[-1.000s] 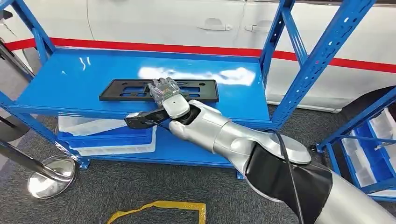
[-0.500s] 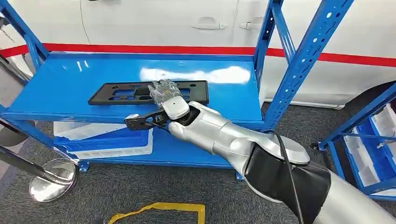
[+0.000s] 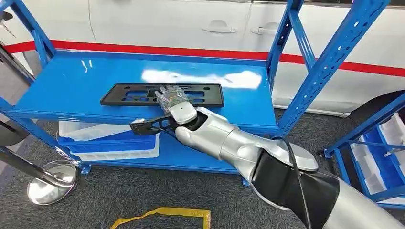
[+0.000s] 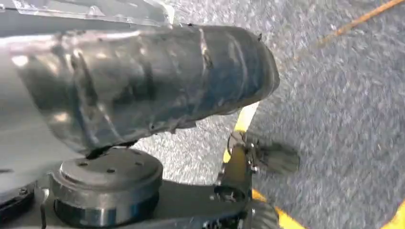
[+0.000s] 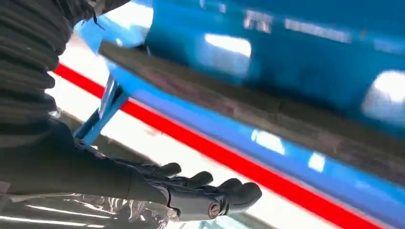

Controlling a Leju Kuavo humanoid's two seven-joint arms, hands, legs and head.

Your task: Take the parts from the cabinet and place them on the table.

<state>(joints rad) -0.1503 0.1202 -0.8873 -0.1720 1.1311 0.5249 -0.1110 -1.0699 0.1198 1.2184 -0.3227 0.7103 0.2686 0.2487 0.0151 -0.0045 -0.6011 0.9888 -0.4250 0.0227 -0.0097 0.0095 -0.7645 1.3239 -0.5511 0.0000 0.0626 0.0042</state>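
a car workshop or plant floor: blue steel shelving (image 3: pixel 305 71), a white car body (image 3: pixel 191 24) at 12 o'clock, plastic bins (image 3: pixel 114 143), grey carpet (image 3: pixel 143 191).

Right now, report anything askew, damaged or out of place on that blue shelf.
Nothing stands out. The black plate lies flat on the blue shelf, roughly parallel to its front edge, with no visible damage. The right hand rests over the plate's near edge; whether it grips yet is unclear.

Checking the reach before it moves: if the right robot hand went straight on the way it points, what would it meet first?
Probably the black plate on the blue shelf; the right robot hand already lies over its near edge, though contact is unclear.
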